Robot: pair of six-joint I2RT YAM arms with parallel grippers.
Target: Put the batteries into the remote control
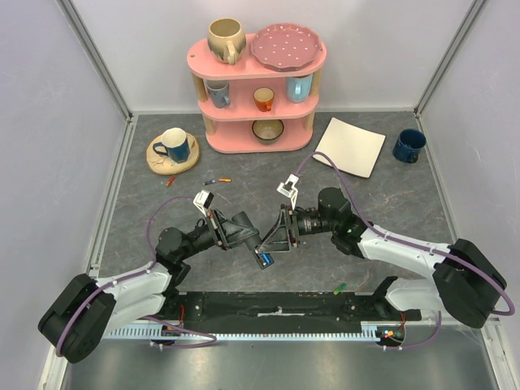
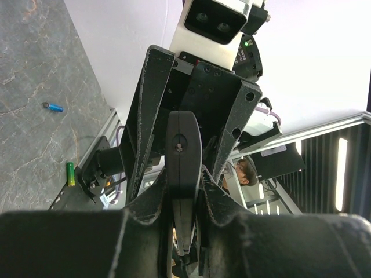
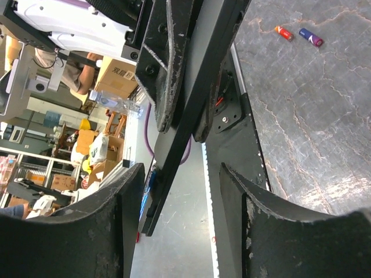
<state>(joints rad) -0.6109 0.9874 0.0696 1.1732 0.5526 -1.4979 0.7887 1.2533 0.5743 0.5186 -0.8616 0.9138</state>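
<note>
Left gripper clamps the remote control above mid-bench, nearer the near edge. Right gripper straddles it, fingers wide. Loose batteries lie toward the far edge, a green battery near the near edge

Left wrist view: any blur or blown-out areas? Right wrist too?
Left wrist: pale wall upper right looks washed out, left gripper fingers are dark with little detail; small blue cylindrical battery is sharp. Right wrist: grey marbled tabletop and right gripper fingers crisp, no glare.
</note>
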